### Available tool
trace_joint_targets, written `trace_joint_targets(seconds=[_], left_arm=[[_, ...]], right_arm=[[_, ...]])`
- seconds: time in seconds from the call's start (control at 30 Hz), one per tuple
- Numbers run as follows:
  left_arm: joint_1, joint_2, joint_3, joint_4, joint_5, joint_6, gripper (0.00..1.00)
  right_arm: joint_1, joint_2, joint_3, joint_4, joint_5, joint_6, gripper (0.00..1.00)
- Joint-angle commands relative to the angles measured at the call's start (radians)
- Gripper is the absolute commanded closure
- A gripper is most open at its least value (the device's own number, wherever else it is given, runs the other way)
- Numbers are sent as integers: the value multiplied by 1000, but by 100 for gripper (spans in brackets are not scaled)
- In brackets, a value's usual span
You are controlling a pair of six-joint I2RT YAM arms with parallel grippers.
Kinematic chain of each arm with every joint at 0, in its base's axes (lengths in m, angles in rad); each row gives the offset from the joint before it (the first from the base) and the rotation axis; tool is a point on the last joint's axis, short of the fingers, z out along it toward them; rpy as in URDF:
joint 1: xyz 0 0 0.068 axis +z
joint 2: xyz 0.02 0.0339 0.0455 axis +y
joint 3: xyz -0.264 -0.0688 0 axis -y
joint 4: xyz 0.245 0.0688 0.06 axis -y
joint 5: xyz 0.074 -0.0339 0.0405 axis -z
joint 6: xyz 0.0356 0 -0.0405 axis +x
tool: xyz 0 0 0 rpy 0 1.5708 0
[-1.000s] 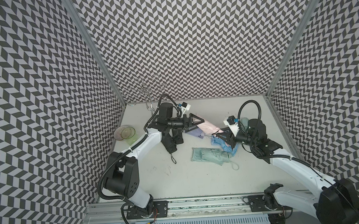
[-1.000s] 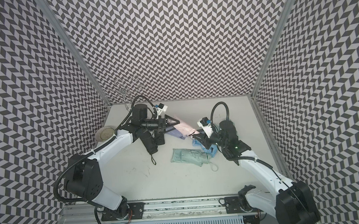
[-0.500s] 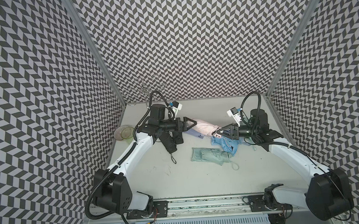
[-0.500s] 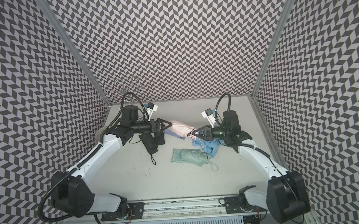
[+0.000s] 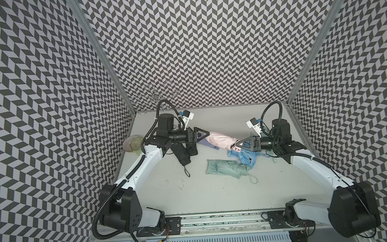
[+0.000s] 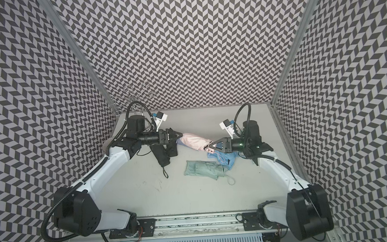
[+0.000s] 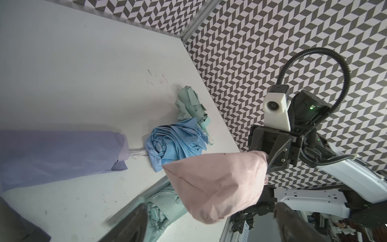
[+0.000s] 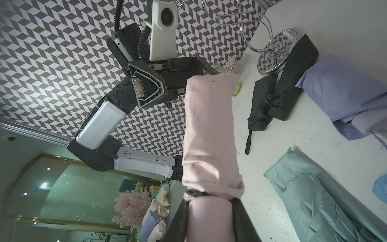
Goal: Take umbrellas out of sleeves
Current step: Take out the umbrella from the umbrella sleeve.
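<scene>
Tabletop (image 5: 192, 195): pink umbrella (image 5: 221, 140) between end effectors (image 5: 207, 133) (image 5: 238, 144)

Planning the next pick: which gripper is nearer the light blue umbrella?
Right. The right gripper, shut on the pink umbrella, hangs just beside the light blue umbrella. The left gripper is open at the pink umbrella's far end, well away.

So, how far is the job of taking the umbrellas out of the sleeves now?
Done: the light blue umbrella lies bare on the table. In hand: the right gripper is shut on the pink umbrella, its pink sleeve on, the open left gripper around the sleeve's far end. Remaining: pulling that off, then the lilac sleeve, visibly full.
</scene>
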Motion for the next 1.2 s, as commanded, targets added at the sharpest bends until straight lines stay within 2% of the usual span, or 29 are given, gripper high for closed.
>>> trace_joint_targets(seconds=[0.0,0.13,0.33,0.43,0.47,0.57,0.67,0.7,0.93,1.07,1.17], left_arm=[[0,6,1,38,54,3,19],[0,22,3,44,83,3,29],[-13,42,17,15,93,16,35],[-22,49,20,-17,95,63,39],[-24,51,21,-28,95,71,45],[-35,64,31,-74,89,104,51],[-36,73,37,-99,86,119,67],[-36,74,38,-105,78,120,77],[-34,82,54,-129,54,123,100],[-24,80,57,-141,17,126,100],[-19,77,73,-184,-82,137,100]], right_arm=[[9,6,20,77,-63,0,100],[21,14,29,64,-64,-12,100],[25,24,43,50,-62,-23,100],[25,28,45,47,-61,-24,100],[25,30,46,44,-60,-25,100],[25,33,52,39,-58,-31,100],[25,36,56,35,-56,-33,100],[25,36,54,34,-56,-34,100],[25,26,42,33,-50,-36,100],[25,29,40,11,-44,-56,100],[24,31,45,-17,-22,-74,100]])
